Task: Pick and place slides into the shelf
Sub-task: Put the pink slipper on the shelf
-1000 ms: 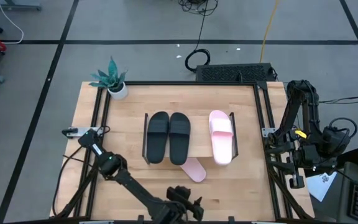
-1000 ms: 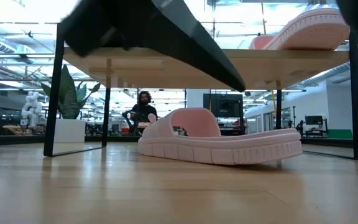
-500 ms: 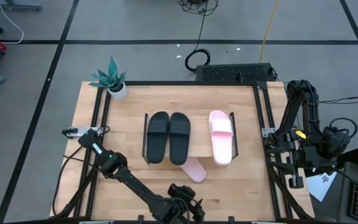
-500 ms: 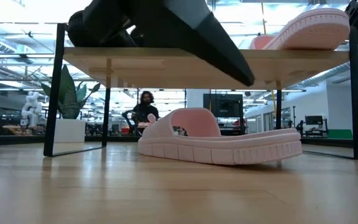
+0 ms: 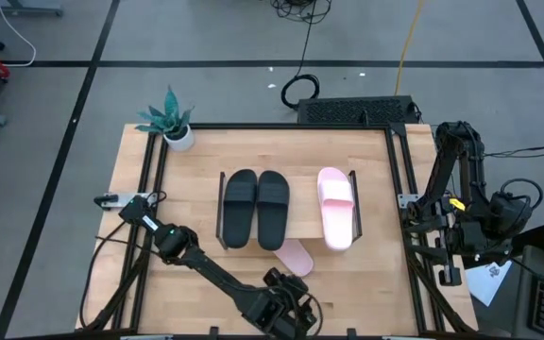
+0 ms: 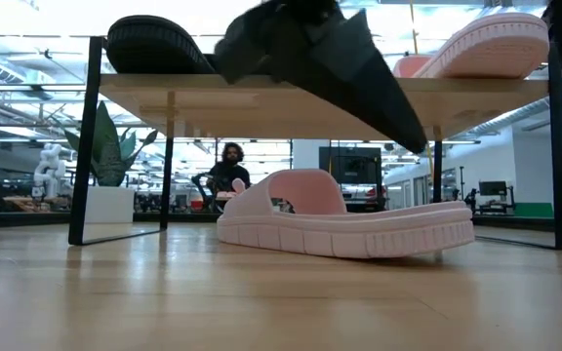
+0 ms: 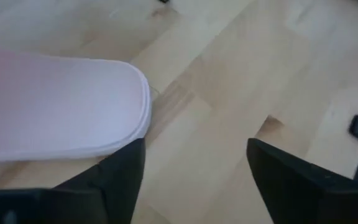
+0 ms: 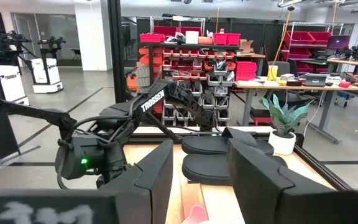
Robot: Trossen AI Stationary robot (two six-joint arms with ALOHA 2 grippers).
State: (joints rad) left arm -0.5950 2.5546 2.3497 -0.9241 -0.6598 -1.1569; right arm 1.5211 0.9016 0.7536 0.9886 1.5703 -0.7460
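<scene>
The shelf (image 5: 302, 203) stands mid-table. On its board lie two black slides (image 5: 256, 208) and one pink slide (image 5: 335, 210). A second pink slide (image 5: 297, 256) rests sole-down on the table, its far part under the shelf's near edge; the low view shows it (image 6: 344, 219) below the board (image 6: 164, 90). My left gripper (image 5: 291, 302) is open near the table's near edge. Its fingers (image 7: 124, 177) stand over bare wood just off that slide's rounded end (image 7: 129, 102). My right gripper (image 8: 197, 174) waits open above the table's right side (image 5: 450, 266).
A potted plant (image 5: 171, 121) stands at the far left corner. Black frame rails (image 5: 399, 189) run along the table's left and right sides. Bare wood lies left and right of the shelf. A person (image 6: 224, 175) sits in the room far behind the table.
My left gripper has moved a little toward the table's right edge along the near side, closer to the pink slide on the table, and has rolled about its own axis. The slides have stayed where they were.
</scene>
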